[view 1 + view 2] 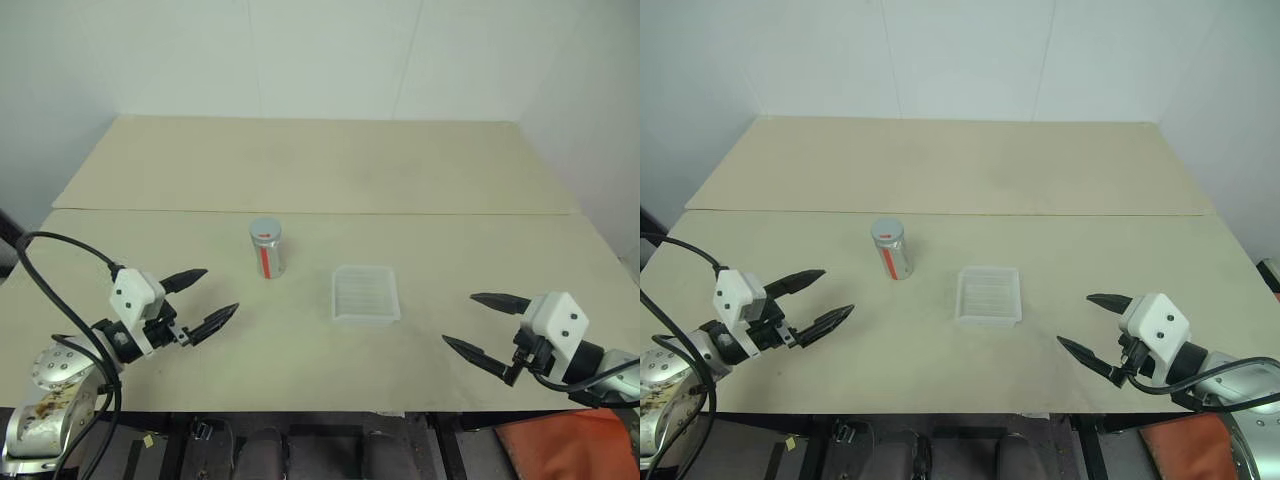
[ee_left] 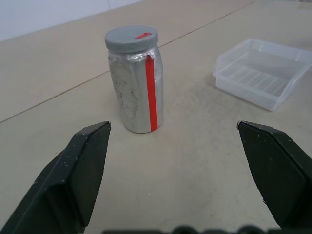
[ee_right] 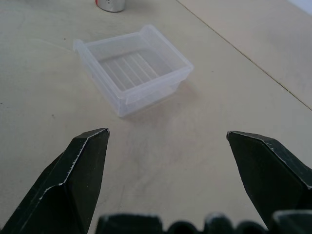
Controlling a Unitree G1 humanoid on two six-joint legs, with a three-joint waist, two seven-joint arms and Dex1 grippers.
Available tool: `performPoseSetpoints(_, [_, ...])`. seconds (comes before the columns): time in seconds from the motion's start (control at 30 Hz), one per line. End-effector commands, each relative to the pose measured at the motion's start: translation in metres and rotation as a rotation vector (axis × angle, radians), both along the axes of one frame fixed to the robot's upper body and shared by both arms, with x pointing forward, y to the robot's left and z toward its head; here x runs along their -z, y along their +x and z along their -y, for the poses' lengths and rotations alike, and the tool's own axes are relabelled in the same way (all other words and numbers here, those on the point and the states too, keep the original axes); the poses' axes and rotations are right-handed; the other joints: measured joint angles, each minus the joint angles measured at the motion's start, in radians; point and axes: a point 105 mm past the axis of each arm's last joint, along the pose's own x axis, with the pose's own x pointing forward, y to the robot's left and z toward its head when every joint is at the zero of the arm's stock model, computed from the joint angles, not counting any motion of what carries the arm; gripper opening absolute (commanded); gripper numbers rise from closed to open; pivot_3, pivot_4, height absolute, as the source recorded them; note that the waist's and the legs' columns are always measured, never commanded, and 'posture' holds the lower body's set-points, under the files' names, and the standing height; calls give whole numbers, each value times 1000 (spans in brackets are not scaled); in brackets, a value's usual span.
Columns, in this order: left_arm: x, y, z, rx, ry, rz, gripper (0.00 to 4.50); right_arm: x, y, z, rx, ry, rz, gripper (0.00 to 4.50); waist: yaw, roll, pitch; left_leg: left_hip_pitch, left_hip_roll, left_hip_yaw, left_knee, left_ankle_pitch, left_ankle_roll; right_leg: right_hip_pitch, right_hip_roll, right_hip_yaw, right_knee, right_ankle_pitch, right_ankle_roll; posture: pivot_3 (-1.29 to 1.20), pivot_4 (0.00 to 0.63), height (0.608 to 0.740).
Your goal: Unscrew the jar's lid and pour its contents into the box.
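Flanking capped jar and box, 2 tools, left and right, both agape.

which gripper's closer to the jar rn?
Left. The left gripper hovers open just short of the jar, facing it. The right gripper is open beyond the box, on the far side from the jar.
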Motion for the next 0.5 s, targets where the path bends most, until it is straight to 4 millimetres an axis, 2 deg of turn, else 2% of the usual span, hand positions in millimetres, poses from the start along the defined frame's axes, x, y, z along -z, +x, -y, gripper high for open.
performPoseSetpoints(0.03, [-5,0,1,5,11,38,4495,-8,-2,-2,-18,-12,34,4486,0,0,0,0,0,0,0,0,0,0,0,0,0,0,0,0,150,740])
performPoseSetpoints(0.37, [-5,0,2,-16,-6,44,4495,-9,-2,-3,-18,-15,33,4486,0,0,0,0,0,0,0,0,0,0,0,0,0,0,0,0,150,740])
performPoseSetpoints(0.5, [0,5,14,-106,-17,110,4495,-10,1,-10,-24,7,49,4486,0,0,0,0,0,-1,0,0,0,0,0,0,0,0,0,0,150,740])
